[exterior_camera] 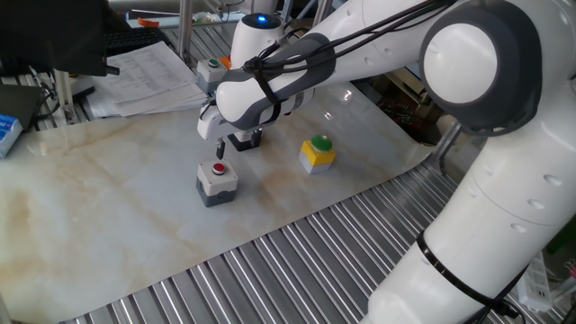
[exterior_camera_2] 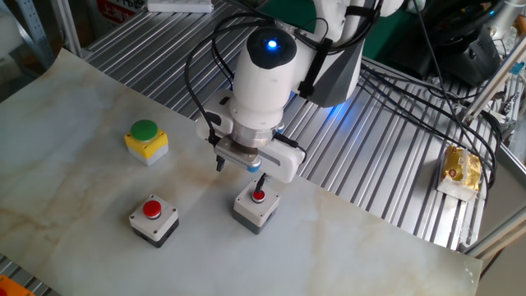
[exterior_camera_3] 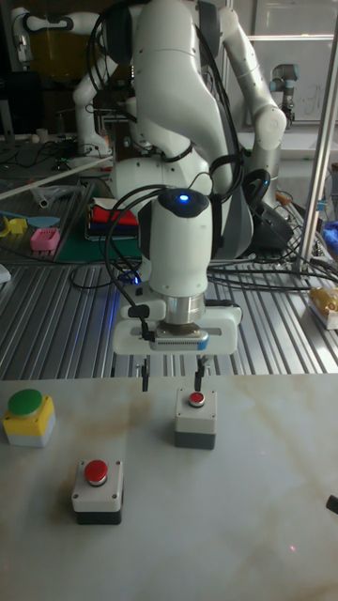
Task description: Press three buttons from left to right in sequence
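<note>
Glossy white, rounded arm (exterior_camera_3: 178,244) with grey joint bands, black cables, a glowing blue light (exterior_camera_3: 182,197) on its wrist.

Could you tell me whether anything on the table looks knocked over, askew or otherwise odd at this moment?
Nothing stands out. The yellow box with a green dome button and both light-grey boxes with red buttons sit upright and apart on the marble-patterned tabletop. The end effector is open, one finger just above the farther grey box.

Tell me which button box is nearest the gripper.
The grey box right under the gripper. The other grey box and the yellow box stand apart from it.
</note>
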You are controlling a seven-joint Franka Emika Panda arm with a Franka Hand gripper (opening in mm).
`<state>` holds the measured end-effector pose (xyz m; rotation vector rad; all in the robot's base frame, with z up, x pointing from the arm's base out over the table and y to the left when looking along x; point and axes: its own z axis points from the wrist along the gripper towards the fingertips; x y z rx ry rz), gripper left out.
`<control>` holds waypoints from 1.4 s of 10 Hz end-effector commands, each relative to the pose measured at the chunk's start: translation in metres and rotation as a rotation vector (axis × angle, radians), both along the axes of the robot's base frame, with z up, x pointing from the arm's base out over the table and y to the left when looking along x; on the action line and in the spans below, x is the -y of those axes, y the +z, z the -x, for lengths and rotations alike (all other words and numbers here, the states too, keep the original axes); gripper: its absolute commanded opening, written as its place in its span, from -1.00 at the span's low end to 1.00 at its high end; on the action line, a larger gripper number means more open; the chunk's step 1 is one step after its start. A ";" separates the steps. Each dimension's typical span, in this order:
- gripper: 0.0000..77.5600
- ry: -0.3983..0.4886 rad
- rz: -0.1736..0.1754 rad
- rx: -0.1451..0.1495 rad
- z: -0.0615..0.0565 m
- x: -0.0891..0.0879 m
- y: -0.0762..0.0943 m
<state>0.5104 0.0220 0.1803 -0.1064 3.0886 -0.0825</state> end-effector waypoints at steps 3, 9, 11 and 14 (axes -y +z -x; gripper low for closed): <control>1.00 -0.089 -0.007 0.004 0.005 -0.013 -0.007; 1.00 -0.111 -0.008 0.009 0.014 -0.011 -0.010; 1.00 -0.111 -0.007 0.008 0.014 -0.011 -0.010; 1.00 -0.111 -0.004 0.007 0.014 -0.011 -0.011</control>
